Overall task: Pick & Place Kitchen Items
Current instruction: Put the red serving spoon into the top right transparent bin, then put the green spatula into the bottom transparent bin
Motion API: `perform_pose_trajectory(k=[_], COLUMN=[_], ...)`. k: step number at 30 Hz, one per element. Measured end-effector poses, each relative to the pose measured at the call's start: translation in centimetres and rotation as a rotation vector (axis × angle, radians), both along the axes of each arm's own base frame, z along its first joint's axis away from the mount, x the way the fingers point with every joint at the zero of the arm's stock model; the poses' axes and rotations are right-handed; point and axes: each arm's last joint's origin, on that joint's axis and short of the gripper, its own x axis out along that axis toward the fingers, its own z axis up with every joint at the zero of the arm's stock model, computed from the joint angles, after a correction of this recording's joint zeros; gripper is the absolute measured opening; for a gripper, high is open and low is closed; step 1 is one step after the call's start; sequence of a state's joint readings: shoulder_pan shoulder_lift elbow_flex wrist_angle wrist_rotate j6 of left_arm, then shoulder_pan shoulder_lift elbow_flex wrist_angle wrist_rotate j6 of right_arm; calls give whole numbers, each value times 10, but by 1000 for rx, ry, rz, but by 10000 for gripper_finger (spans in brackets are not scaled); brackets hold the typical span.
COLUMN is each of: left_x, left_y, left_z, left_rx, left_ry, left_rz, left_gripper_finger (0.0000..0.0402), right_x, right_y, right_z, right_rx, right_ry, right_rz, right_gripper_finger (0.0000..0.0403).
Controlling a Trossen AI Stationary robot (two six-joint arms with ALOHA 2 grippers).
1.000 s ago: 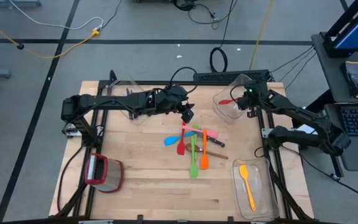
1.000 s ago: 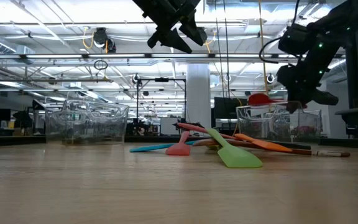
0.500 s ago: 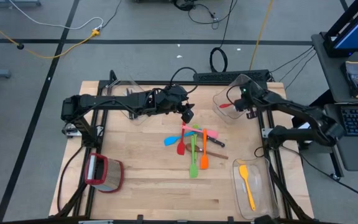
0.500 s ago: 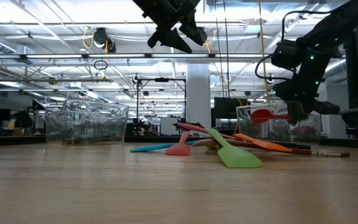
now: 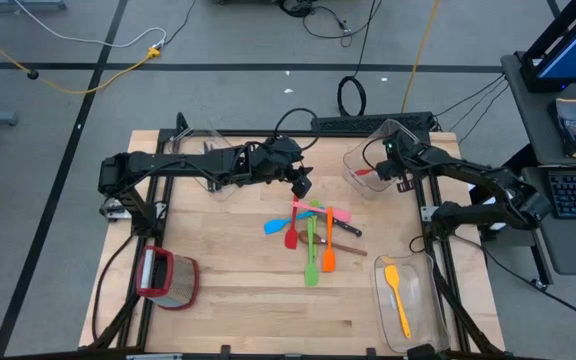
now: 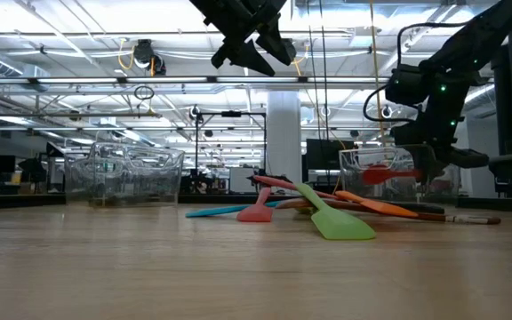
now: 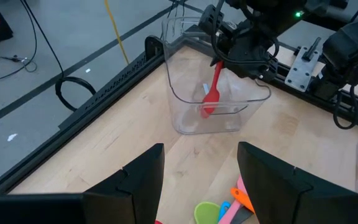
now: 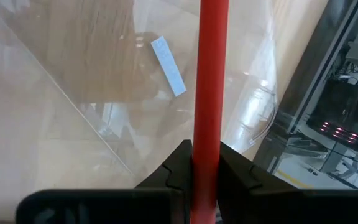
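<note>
The right gripper (image 5: 376,171) is now lower than a moment ago: in the low view the red spatula (image 6: 382,173) has dropped from above the rim of the clear bin (image 5: 360,163) at the far right of the table to down among its walls. The fingers are clamped tight on the red handle, which runs straight out between them in the right wrist view, with the clear wall and a small label beyond. So this piece is judged to be nearly delivered; letting go is what remains.

The left gripper (image 5: 301,184) has not moved. It hangs high over the far middle of the table, jaws well apart and holding nothing, just beyond the pile.

The pile (image 5: 313,232) lies in the middle of the table: a green spatula (image 6: 336,219), an orange one (image 5: 329,252), pink, blue and red pieces crossed over each other, and a dark-handled knife (image 5: 346,247) underneath. A yellow spatula (image 5: 397,296) already lies in the clear tray (image 5: 429,268) at the near right.

Room is tight only at the bin: its walls close round the spatula head, and the right arm reaches in over the rim, so a straight lift out looks safest. Between the bin and the pile the wood is bare. The red-rimmed container (image 5: 171,278) at the near left and another clear bin (image 6: 123,176) at the far left are well apart from both grippers.
</note>
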State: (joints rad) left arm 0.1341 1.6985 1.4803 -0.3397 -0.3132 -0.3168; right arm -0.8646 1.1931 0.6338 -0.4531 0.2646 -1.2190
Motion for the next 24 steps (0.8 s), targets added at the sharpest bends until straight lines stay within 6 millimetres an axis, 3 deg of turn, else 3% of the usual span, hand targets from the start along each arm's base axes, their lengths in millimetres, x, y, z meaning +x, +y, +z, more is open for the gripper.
perform_pose_trajectory(k=[6,24], left_x=[0,0], left_y=[0,0], left_z=[0,0], left_rx=[0,-1], left_ry=[0,0], left_rz=[0,1], left_gripper_finger=[209,209], right_x=[0,1], right_y=[-1,-2], right_z=[1,2], right_rx=[-20,-53], right_ry=[-8,-30], right_rz=[-40,-93], right_gripper_finger=[42,113])
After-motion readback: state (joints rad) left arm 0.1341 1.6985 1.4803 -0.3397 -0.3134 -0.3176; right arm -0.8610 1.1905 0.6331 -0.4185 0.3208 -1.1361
